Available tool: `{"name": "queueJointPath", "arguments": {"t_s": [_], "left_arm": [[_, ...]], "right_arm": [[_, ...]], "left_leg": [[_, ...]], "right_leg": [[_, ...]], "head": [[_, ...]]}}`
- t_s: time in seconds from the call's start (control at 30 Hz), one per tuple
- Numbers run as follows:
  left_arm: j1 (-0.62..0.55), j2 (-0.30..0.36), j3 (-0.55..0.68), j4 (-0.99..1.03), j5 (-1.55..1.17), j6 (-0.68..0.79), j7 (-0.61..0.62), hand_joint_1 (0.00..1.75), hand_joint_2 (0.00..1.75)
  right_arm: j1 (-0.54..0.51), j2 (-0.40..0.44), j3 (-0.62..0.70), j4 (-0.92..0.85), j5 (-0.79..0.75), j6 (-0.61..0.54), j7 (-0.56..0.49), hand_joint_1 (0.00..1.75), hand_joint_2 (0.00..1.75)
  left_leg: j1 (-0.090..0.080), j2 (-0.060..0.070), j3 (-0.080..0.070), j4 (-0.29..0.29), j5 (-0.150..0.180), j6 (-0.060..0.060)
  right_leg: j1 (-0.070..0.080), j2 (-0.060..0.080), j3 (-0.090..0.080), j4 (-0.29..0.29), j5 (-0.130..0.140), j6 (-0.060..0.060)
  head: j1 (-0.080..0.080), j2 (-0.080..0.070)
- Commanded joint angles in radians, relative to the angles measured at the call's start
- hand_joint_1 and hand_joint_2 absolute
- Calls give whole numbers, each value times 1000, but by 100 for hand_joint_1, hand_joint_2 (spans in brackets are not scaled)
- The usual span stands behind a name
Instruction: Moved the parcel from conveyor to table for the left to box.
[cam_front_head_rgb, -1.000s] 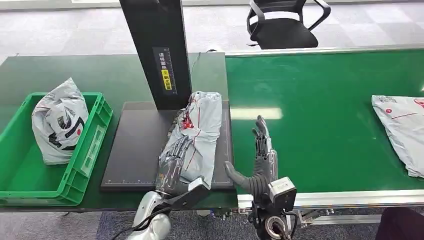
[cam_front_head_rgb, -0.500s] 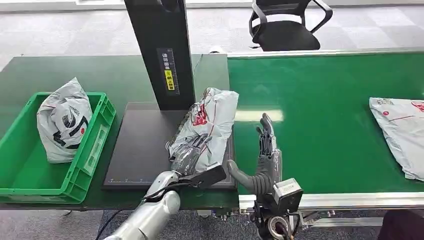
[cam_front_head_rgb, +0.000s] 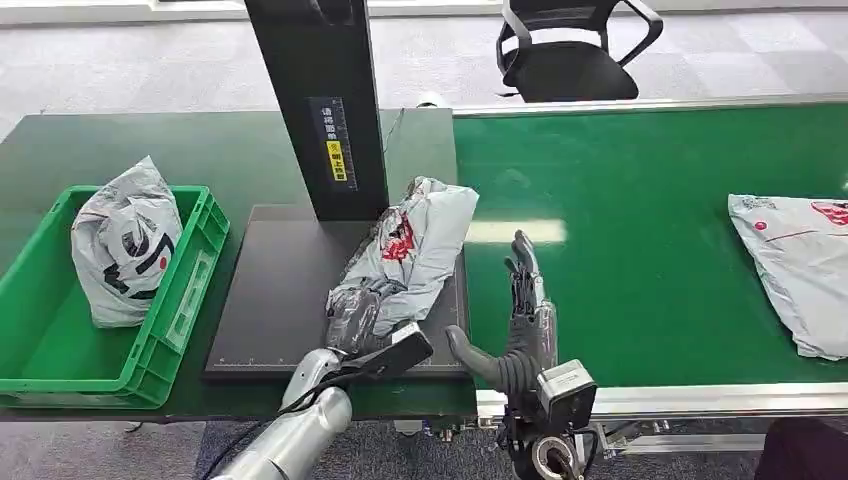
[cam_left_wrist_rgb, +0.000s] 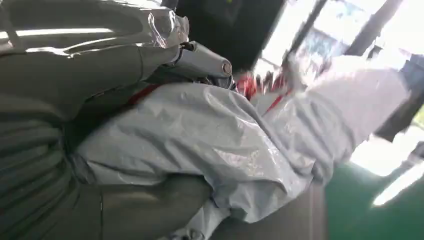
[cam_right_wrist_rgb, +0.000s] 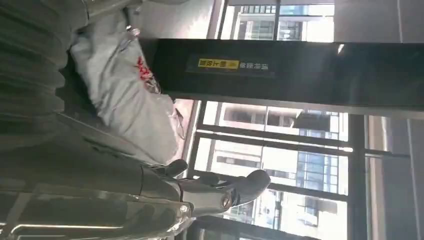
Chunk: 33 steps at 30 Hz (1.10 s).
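A grey plastic parcel (cam_front_head_rgb: 415, 245) with red print lies on the black scale plate (cam_front_head_rgb: 280, 300), its far end lifted and leaning toward the conveyor. My left hand (cam_front_head_rgb: 358, 312) grips the parcel's near end, fingers curled around the crumpled plastic. In the left wrist view the parcel (cam_left_wrist_rgb: 235, 145) is bunched between the thumb and fingers (cam_left_wrist_rgb: 200, 60). My right hand (cam_front_head_rgb: 520, 320) stands open and upright at the near edge of the green conveyor (cam_front_head_rgb: 650, 240), just right of the parcel, touching nothing. The right wrist view also catches the parcel (cam_right_wrist_rgb: 130, 95).
A green crate (cam_front_head_rgb: 60, 340) at the left holds another grey parcel (cam_front_head_rgb: 125, 245). A black post (cam_front_head_rgb: 320, 100) rises behind the scale plate. A further grey parcel (cam_front_head_rgb: 795, 265) lies at the conveyor's right edge. A black office chair (cam_front_head_rgb: 570, 45) stands beyond the belt.
My left hand has closed around the parcel's near end and moved down a little, and the parcel is crumpled in its grip. The right hand has stayed in place.
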Motion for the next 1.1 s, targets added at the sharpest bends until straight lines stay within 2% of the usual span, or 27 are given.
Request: {"name": "queueJointPath", "arguments": {"t_s": [0.03,0.23,0.27,0.3,0.33,0.37,0.4,0.43,0.47,0.5,0.53,0.63,0.73,0.8,0.87,0.97,1.03,1.1], "left_arm": [[155,28,92,-414,196,157,-220,175,175],[192,35,91,-489,213,157,-234,175,175],[244,5,172,-607,232,157,-344,175,175],[288,2,197,-727,229,157,-362,175,175],[339,29,174,-821,245,157,-347,175,175],[377,38,201,-947,238,157,-362,175,175],[406,86,163,-1019,253,157,-310,175,175],[429,104,194,-1136,239,157,-303,175,175],[438,145,174,-1185,251,157,-261,175,175],[434,149,228,-1250,224,157,-261,175,175],[430,179,220,-1267,231,157,-237,175,175],[430,179,220,-1267,231,157,-237,175,175],[395,239,238,-1255,258,157,-194,175,175],[359,330,289,-1243,308,149,-138,175,175],[302,450,408,-1188,401,70,-87,175,175],[167,614,567,-973,495,-77,-67,175,175],[116,663,623,-835,479,-127,-74,175,175],[142,669,659,-759,472,-152,-92,175,175]], "right_arm": [[45,-33,8,-13,13,-36,-2,0,175],[54,-32,8,-21,13,-40,-2,0,175],[66,-28,2,-32,16,-47,-4,0,175],[78,-25,-4,-44,19,-51,-5,0,175],[92,-25,-8,-59,24,-56,-4,0,175],[103,-27,-12,-67,29,-61,-4,0,175],[113,-31,-14,-78,31,-65,-3,0,175],[122,-31,-20,-87,35,-67,-4,0,175],[126,-31,-22,-92,38,-65,-4,0,175],[129,-31,-25,-92,39,-58,-1,0,175],[130,-29,-29,-91,40,-55,0,0,175],[130,-29,-29,-91,40,-55,0,0,175],[131,-25,-34,-84,43,-52,-3,0,175],[135,-28,-40,-81,41,-48,-7,0,175],[139,-29,-52,-77,34,-40,-16,0,175],[146,-27,-65,-86,33,-33,-23,0,175],[153,-30,-64,-92,35,-30,-22,0,175],[173,-38,-57,-101,35,-35,-19,0,175]], "left_leg": [[0,0,-4,-1,0,2],[0,0,-8,-1,0,1],[0,0,-8,-1,0,2],[0,1,-9,0,0,1],[0,2,-9,0,-1,1],[0,2,-10,0,-1,2],[0,3,-10,0,-1,1],[1,5,-9,-1,-2,2],[0,5,-8,-1,-2,2],[1,6,-10,0,-2,1],[1,6,-10,0,-2,1],[1,6,-10,0,-2,1],[1,3,-11,-1,-1,2],[1,2,-11,-1,0,1],[1,3,-10,-1,0,1],[1,4,-9,-1,0,0],[2,2,-8,-2,1,-1],[3,1,-7,-4,3,-1]], "right_leg": [[1,0,-3,-1,1,-3],[1,0,-8,-1,0,-2],[1,0,-8,-1,1,-3],[1,1,-9,-1,0,-2],[1,1,-9,-1,0,-2],[1,2,-10,-1,1,-3],[1,3,-11,-1,0,-2],[2,4,-10,-1,0,-4],[1,4,-10,-1,0,-4],[1,5,-12,0,0,-3],[2,5,-12,0,0,-4],[2,5,-12,0,0,-4],[2,3,-11,-1,0,-4],[1,2,-11,-1,0,-2],[2,3,-10,-1,0,-4],[2,4,-11,1,0,-5],[3,2,-11,2,0,-6],[5,1,-10,0,0,-7]], "head": [[0,0],[0,0],[0,0],[0,0],[0,0],[0,0],[0,0],[0,0],[0,0],[0,0],[0,0],[0,0],[0,0],[0,0],[1,0],[0,0],[0,0],[0,0]]}}
